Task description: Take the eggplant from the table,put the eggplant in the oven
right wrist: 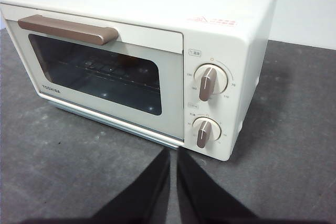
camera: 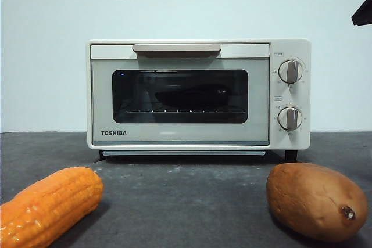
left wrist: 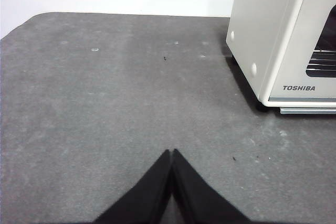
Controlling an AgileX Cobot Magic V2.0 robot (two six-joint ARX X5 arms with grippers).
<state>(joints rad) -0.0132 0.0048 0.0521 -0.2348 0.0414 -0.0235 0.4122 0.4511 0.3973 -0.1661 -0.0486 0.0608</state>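
While the oven (camera: 197,94) stands shut at the far middle of the table (camera: 186,193), a wide strip of bare, speckled dark grey surface lies open in front of its door. To the near left an orange corn cob (camera: 49,204) is cut off by the frame edge; to the near right sits a brown sweet potato (camera: 317,200), rough-skinned and rounded. Behind the dark glass a long dark shape rests on the wire rack, probably the eggplant (camera: 189,96), though the tinted pane makes it hard to tell. The beige bar handle (camera: 176,47) runs along the door's top, and two round knobs (camera: 290,71) sit on the right panel. The left gripper (left wrist: 172,153) hangs over empty table left of the oven, jaws pressed together. The right gripper (right wrist: 173,153) hangs near the knob corner, jaws nearly together and holding nothing
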